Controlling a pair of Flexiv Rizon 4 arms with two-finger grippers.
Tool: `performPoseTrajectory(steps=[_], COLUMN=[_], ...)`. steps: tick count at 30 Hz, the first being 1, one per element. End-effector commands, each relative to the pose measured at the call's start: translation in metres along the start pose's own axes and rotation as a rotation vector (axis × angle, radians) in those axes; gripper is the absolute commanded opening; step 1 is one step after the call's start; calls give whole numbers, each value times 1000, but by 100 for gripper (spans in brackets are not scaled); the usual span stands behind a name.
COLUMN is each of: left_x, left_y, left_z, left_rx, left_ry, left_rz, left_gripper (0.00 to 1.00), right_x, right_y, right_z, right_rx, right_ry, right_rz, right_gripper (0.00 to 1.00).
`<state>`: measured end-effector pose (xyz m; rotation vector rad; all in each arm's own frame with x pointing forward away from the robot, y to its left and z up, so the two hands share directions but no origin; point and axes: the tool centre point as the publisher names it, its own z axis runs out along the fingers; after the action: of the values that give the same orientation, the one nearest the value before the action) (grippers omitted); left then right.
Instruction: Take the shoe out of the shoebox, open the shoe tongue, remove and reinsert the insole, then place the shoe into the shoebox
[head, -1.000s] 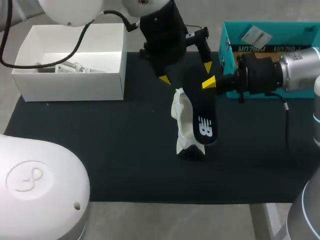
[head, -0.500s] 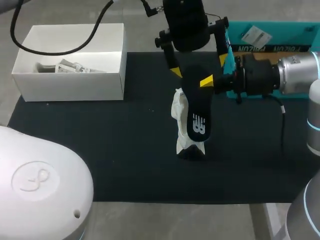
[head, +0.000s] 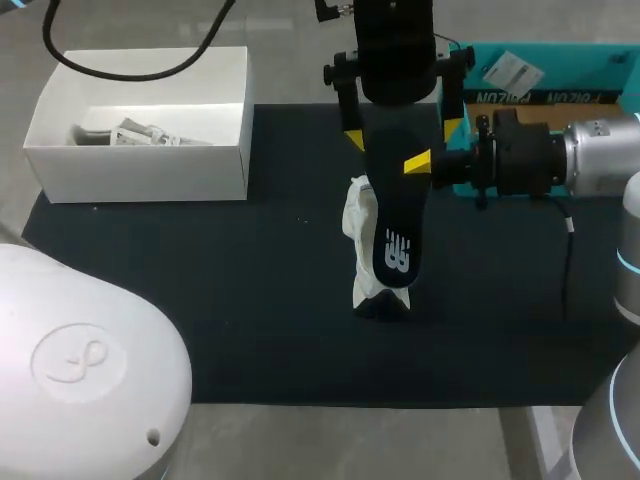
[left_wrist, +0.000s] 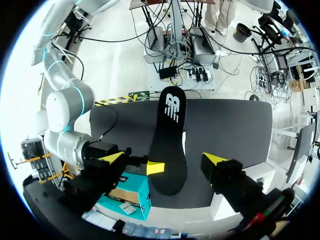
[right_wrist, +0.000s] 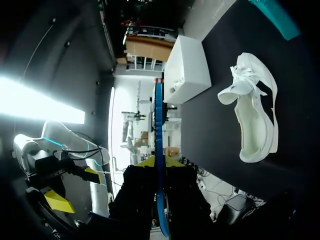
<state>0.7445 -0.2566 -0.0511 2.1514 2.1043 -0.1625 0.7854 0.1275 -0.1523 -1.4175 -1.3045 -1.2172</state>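
Observation:
My right gripper (head: 420, 163) comes in from the right and is shut on the far end of a dark insole (head: 395, 225) with a white logo. It holds the insole above the white shoe (head: 362, 235), which lies on the black mat (head: 200, 300). In the right wrist view the insole (right_wrist: 158, 125) shows edge-on between my right gripper's (right_wrist: 159, 162) fingers, with the shoe (right_wrist: 252, 120) beyond. My left gripper (head: 403, 134) hangs open over that same end. In the left wrist view its yellow tips (left_wrist: 163, 159) straddle the insole (left_wrist: 170, 140) without touching it.
The white shoebox (head: 140, 165), holding the other white shoe, stands at the mat's far left. A teal box lid (head: 540, 70) lies at the far right, behind my right arm. Both grippers crowd the insole's far end.
My left gripper has shifted slightly to the right, still over the insole's far end. The insole has turned slightly in my right gripper, its logo end shifting left.

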Motion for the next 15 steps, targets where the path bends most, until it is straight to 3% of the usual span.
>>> performPoseTrajectory(steps=[1,15], left_x=[-3,-7], left_y=[0,1], left_z=[0,0], left_rx=[-1,1], left_ry=[10,-36], left_rz=[0,-3], left_gripper=[100,100], right_x=[1,1], right_y=[-2,-2], right_z=[0,-2], right_rx=[-2,10], right_ry=[-4,-6], right_rz=[1,2], right_gripper=[0,0])
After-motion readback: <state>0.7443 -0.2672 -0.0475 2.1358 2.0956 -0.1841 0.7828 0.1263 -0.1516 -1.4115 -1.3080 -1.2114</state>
